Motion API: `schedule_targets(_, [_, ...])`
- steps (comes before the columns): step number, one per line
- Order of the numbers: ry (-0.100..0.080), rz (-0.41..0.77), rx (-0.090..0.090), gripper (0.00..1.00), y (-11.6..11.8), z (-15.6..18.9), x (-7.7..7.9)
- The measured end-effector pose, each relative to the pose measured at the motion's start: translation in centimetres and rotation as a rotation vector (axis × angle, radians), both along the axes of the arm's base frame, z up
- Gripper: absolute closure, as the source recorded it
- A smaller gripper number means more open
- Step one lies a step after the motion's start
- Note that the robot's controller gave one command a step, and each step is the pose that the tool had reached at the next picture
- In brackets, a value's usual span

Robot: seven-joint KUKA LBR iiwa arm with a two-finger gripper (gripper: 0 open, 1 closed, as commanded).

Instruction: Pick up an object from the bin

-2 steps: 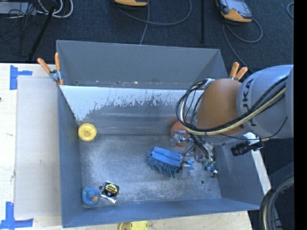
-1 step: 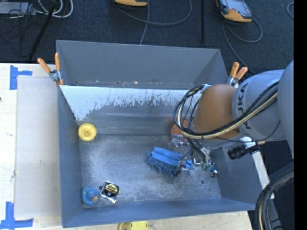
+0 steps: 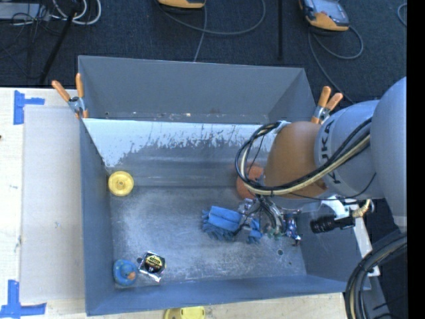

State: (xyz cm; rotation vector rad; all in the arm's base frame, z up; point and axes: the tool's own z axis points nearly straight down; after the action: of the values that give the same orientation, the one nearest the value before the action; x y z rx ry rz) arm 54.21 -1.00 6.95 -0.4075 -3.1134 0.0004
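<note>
A crumpled blue bundle (image 3: 222,221), seemingly soft cloth, is seen touching the gripper (image 3: 263,226) on the floor of the grey metal bin (image 3: 192,98); whether the gripper is open or closed cannot be told. The bundle is judged light and limp, best pinched at a raised fold. A yellow round disc (image 3: 121,183) is seen well apart beyond it, obstructing nothing.

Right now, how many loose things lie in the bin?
5: yellow disc by the left wall; blue round thing and black-yellow thing, lower-left corner; blue crumpled thing beside the gripper; reddish-orange round thing, partly hidden behind the arm. The arm may hide more.
</note>
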Motion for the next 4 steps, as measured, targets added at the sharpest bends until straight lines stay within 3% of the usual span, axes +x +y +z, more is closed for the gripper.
schedule_targets(2, [0.005,0.001,0.000,1.00,0.0,0.5,-0.2])
schedule_targets(3, [0.008,0.001,0.001,1.00,0.0,2.6,-0.3])
schedule_targets(4, [-0.003,0.001,0.000,1.00,0.0,4.0,0.0])
